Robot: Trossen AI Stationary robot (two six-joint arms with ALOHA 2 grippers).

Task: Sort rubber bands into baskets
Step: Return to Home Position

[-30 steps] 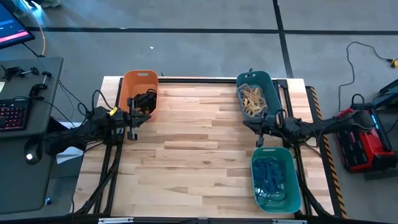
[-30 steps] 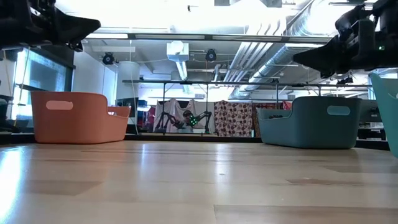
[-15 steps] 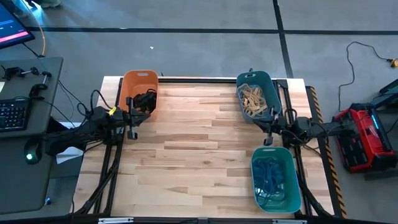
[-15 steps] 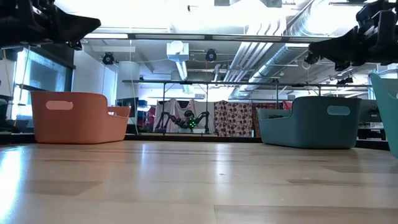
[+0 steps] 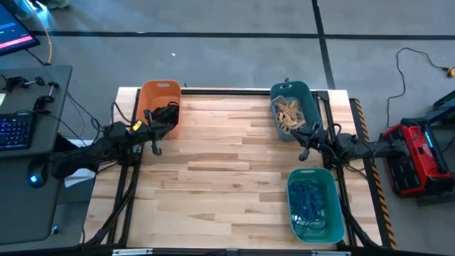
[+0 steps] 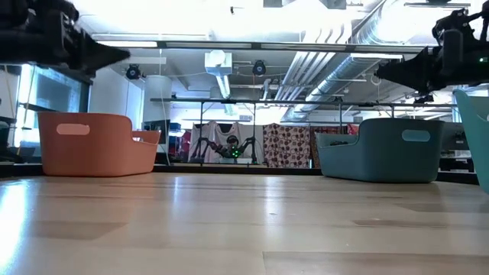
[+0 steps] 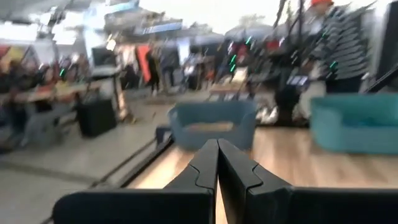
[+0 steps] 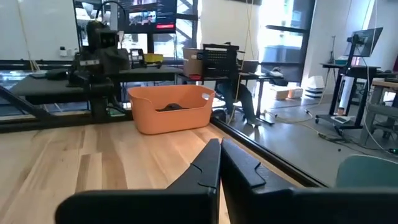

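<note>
Three baskets stand on the wooden table. The orange basket [image 5: 160, 107] at the far left holds black rubber bands [image 5: 165, 114]. The dark teal basket [image 5: 293, 109] at the far right holds tan rubber bands [image 5: 288, 112]. The lighter green basket [image 5: 313, 205] at the near right holds blue rubber bands [image 5: 307, 201]. My left gripper [image 5: 155, 144] hangs shut and empty above the table, just near of the orange basket. My right gripper [image 5: 304, 148] hangs shut and empty between the two right-hand baskets. Both point about level across the table.
The wooden table top [image 5: 227, 163] lies bare between the baskets. Black cables [image 5: 106, 117] run along the left arm. A desk with a keyboard [image 5: 18, 131] stands left of the table and a red device [image 5: 412, 153] lies on the floor at the right. A person [image 7: 339, 43] stands beyond the table.
My right gripper has drawn back a little toward the table's right edge and turned a little, staying shut. My left gripper has turned a little and its tip has dipped. The baskets and bands have not moved.
</note>
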